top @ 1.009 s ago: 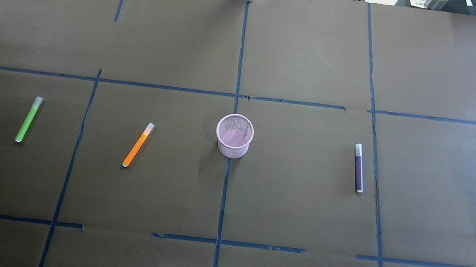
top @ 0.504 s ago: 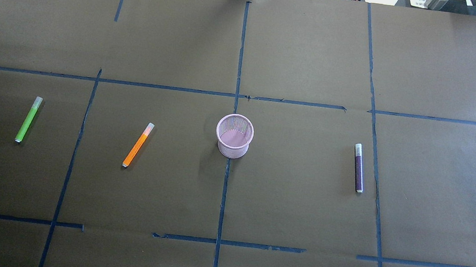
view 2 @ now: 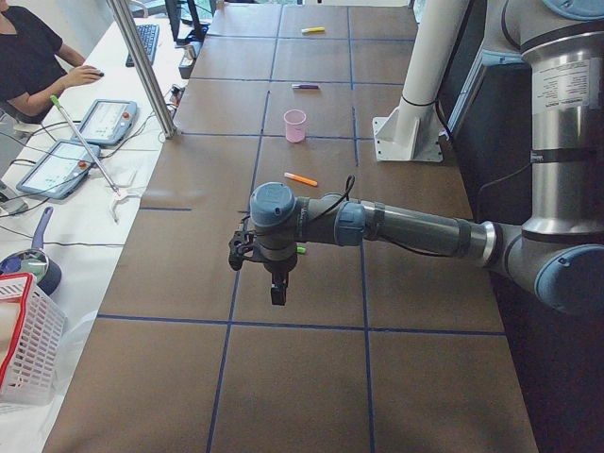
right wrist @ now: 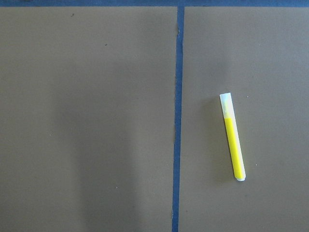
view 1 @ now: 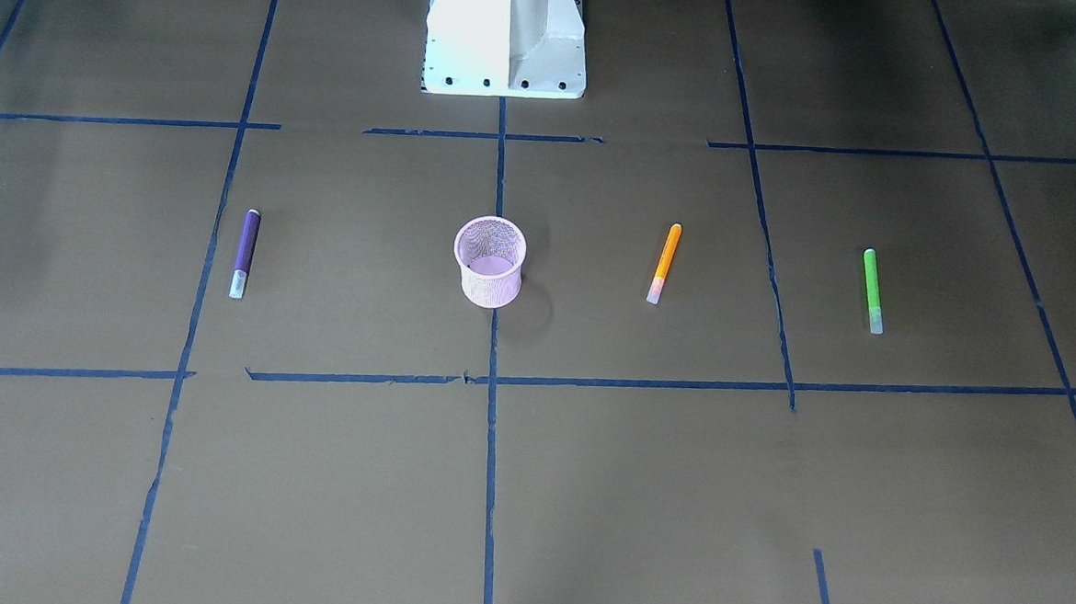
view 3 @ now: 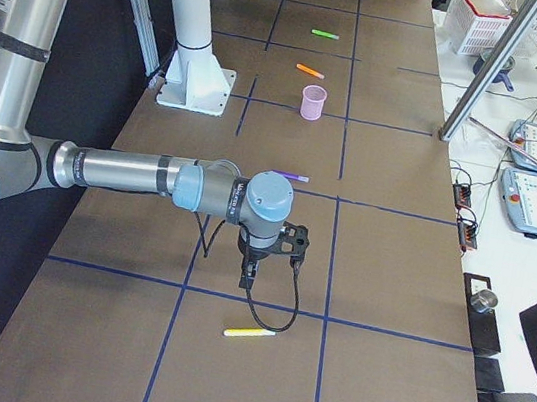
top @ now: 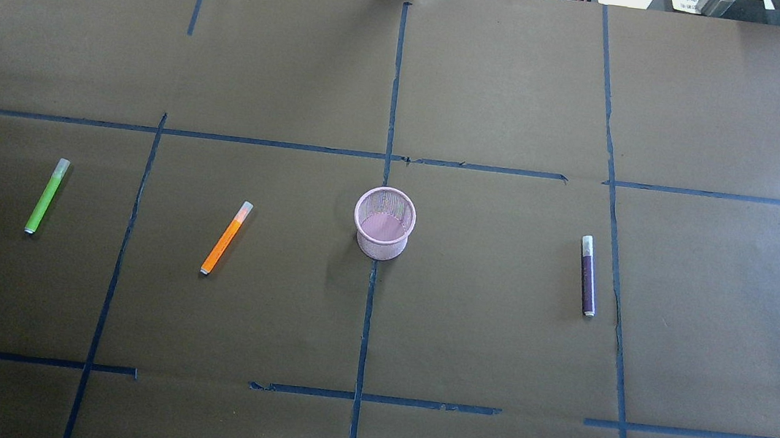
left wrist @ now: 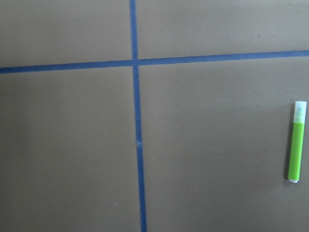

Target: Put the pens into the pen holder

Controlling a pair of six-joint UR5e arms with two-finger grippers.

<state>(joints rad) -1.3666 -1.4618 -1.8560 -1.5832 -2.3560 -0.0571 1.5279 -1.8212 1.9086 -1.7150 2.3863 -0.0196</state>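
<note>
From the robot's right end, the yellow pen is lying nearest on the tabletop, then the purple pen, pink mesh pen holder, orange pen and green pen; all are probably handling light, stiff and slick, so you are pinching mid-barrel; how the right fingers and left fingers are standing, I cannot tell.

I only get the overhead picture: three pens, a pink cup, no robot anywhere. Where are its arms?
Observer: Outside your frame. The exterior left view shows the left arm stretched out over the table, its wrist hovering close to the green pen.
Visitor: So just three pens to collect?
Observer: Four. A yellow pen lies farther out on the robot's right, past what you can see, close to the end of the right arm.
</note>
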